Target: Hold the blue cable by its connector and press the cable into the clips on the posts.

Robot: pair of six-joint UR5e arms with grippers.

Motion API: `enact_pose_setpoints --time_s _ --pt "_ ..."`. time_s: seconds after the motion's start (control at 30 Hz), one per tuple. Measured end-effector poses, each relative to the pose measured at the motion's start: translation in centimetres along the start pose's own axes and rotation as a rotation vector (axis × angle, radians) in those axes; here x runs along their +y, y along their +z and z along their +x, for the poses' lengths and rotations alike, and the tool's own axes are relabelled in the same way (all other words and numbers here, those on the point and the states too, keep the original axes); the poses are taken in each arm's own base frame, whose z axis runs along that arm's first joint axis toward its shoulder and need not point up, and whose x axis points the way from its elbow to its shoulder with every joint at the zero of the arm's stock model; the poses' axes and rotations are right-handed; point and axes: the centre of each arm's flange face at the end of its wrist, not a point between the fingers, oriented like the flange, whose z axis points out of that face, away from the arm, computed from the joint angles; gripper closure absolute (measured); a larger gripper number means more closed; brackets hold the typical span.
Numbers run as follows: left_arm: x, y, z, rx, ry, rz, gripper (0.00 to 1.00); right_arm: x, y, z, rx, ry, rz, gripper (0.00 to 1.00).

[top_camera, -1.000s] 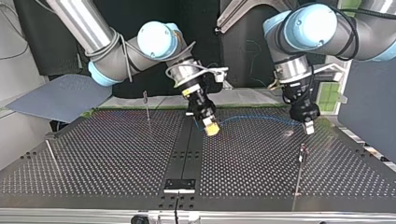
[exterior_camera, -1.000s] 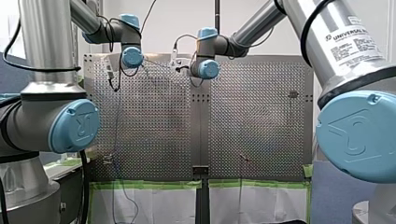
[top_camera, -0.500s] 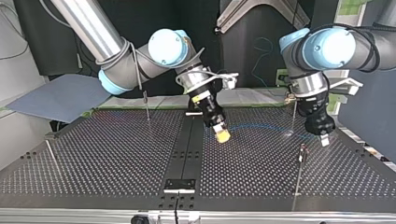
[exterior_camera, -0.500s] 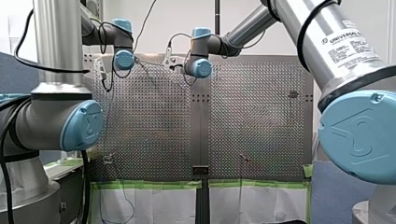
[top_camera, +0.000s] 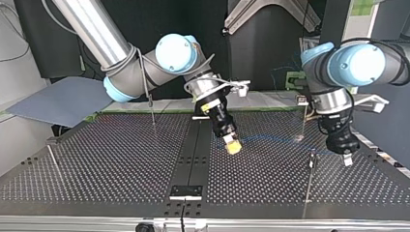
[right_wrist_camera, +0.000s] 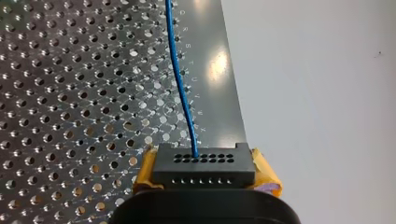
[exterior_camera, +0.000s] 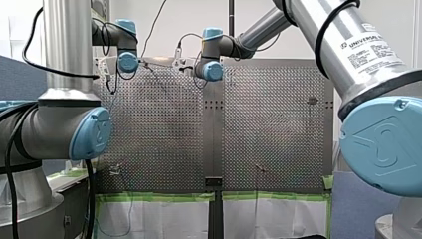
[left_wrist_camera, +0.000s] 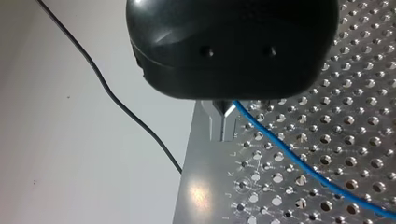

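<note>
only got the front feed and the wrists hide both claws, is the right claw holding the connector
Observer: yes, the right wrist view shows the right claw shut on the black connector.
Operator: and the left one
Observer: the left claw looks shut on the blue cable, which runs out from it.
Operator: clipped yet
Observer: not that I can see; the top view has it strung between both claws, passing close by a post.
</note>
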Motion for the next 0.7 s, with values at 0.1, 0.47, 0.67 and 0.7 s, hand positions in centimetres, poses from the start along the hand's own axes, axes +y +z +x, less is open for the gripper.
enact_pose_setpoints --time_s 0.1,0.47,0.67,0.7 --pt "0.1 0.2 0.2 0.003 0.000 0.006 1.00 0.2 0.1 0.1 0.001 -0.001 -0.002 1.00" --pt "0.1 1.5 1.2 0.017 0.002 0.016 1.00 1.1 0.2 0.0 -0.001 -0.004 -0.015 1.00" --pt "-0.1 2.1 0.6 0.005 -0.017 0.039 1.00 1.5 0.3 0.1 0.002 -0.006 -0.020 1.00" --pt "-0.1 2.2 0.5 0.004 -0.019 0.041 1.00 1.6 0.4 0.1 0.003 -0.006 -0.021 1.00"
